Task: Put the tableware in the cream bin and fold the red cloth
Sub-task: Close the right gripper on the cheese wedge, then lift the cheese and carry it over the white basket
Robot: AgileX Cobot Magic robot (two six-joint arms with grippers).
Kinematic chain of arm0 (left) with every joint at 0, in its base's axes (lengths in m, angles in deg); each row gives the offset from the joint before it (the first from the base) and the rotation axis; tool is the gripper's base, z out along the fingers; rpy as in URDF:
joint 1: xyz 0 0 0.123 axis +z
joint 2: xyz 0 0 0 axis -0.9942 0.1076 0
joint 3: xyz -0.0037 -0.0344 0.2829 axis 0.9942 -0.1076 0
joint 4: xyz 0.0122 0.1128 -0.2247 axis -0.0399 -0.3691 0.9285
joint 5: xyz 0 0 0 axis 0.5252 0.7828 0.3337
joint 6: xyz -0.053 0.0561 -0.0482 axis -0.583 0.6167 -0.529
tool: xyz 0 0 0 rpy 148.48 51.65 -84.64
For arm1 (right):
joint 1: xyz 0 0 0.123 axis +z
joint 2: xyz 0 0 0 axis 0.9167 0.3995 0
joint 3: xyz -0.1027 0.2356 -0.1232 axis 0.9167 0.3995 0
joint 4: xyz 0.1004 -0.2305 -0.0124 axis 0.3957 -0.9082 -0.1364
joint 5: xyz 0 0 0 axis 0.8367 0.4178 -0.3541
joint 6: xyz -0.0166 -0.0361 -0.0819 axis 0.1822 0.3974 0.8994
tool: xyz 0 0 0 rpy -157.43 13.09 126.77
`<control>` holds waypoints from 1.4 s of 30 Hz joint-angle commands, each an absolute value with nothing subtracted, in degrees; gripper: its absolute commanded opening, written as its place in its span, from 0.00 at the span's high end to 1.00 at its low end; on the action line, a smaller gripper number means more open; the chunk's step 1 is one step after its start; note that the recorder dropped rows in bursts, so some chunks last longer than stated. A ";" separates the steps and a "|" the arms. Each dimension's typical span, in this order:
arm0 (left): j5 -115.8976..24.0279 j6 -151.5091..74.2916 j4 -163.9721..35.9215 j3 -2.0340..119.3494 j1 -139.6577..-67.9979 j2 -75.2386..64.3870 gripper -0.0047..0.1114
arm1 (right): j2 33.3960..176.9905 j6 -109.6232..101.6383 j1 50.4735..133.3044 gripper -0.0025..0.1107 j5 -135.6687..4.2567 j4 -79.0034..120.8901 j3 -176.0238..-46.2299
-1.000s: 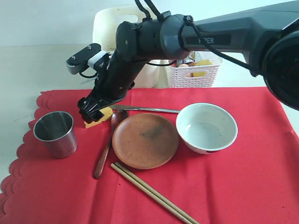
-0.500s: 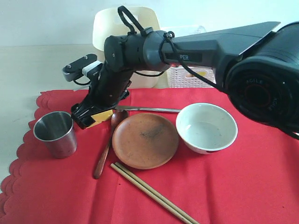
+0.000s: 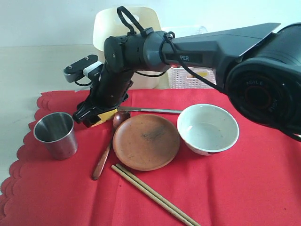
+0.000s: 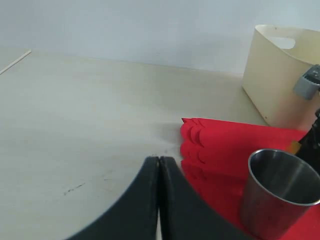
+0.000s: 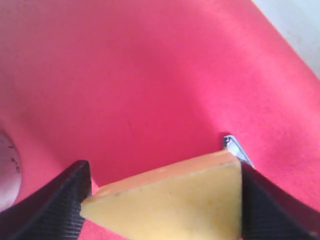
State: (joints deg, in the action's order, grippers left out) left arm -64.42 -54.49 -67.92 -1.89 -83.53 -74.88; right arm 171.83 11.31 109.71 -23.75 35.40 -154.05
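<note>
On the red cloth [image 3: 244,188] stand a steel cup [image 3: 55,134], a round brown plate [image 3: 146,141] and a white bowl [image 3: 208,128]. A dark wooden spoon [image 3: 107,146], a slim knife [image 3: 150,111] and wooden chopsticks [image 3: 155,195] lie beside them. The cream bin [image 3: 127,23] stands behind the cloth. My right gripper [image 3: 94,115] is down at the cloth, left of the plate, shut on a yellow cheese wedge [image 5: 170,200]; both fingers [image 5: 55,205] touch its ends. My left gripper [image 4: 159,160] is shut and empty over bare table, near the cup [image 4: 280,192].
A white lattice basket [image 3: 195,77] with food items stands behind the cloth, right of the cream bin. The right arm stretches across the back of the cloth above the knife. The knife's tip [image 5: 235,146] lies just behind the wedge. Bare pale table extends left of the cloth.
My right gripper has moved a little left and lower, and its jaws have narrowed onto the cheese wedge. The left gripper has stayed shut and still.
</note>
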 commanded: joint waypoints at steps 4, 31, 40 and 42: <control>-64.19 -54.65 -67.89 -2.03 -83.88 -75.24 0.95 | 169.30 11.12 109.77 0.98 -22.96 35.85 -154.16; -64.19 -54.65 -67.89 -2.03 -83.88 -75.24 0.95 | 154.70 10.26 109.77 0.98 -22.01 35.50 -154.16; -64.19 -54.65 -67.89 -2.03 -83.88 -75.24 0.95 | 148.77 10.26 109.77 0.98 -21.67 34.35 -154.16; -64.19 -54.65 -67.89 -2.03 -83.88 -75.24 0.95 | 147.71 10.26 109.77 0.98 -21.25 33.26 -154.16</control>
